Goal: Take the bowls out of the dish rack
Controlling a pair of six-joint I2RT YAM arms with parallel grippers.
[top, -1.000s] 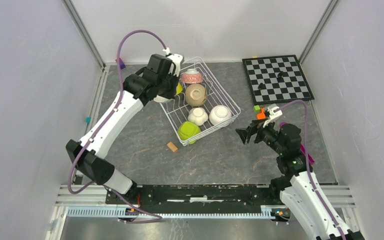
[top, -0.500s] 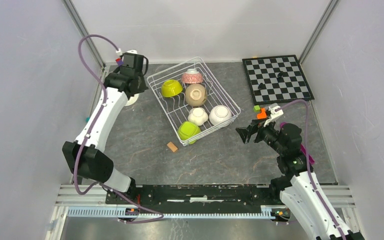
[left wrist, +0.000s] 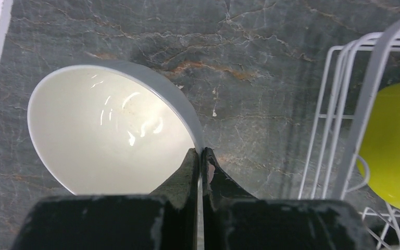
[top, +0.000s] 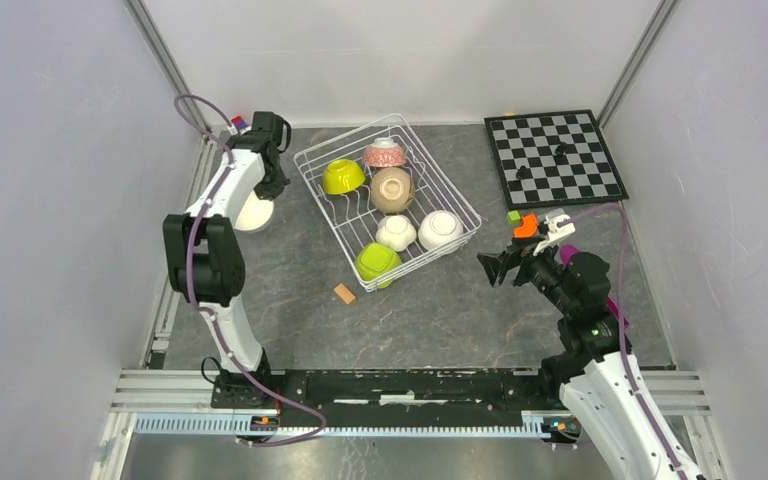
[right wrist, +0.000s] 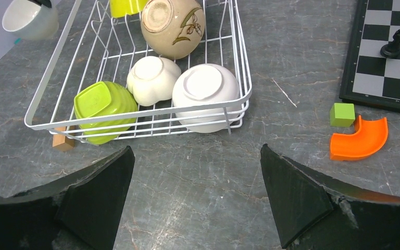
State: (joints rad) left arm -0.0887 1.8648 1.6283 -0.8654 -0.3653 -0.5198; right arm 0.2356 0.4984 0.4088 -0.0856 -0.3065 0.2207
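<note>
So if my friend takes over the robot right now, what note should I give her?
Left claw: shut on the rim of a plain white round bowl, outside the white wire dish rack, on its left. Cannot tell if the bowl touches the grey marbled table.
Right claw: open, empty, facing the rack from its right.
Done: one bowl out.
Left: six in the rack: round lime green bowl, pink speckled bowl, tan flowered bowl, lobed cream bowl, round white bowl, squarish lime green bowl.
</note>
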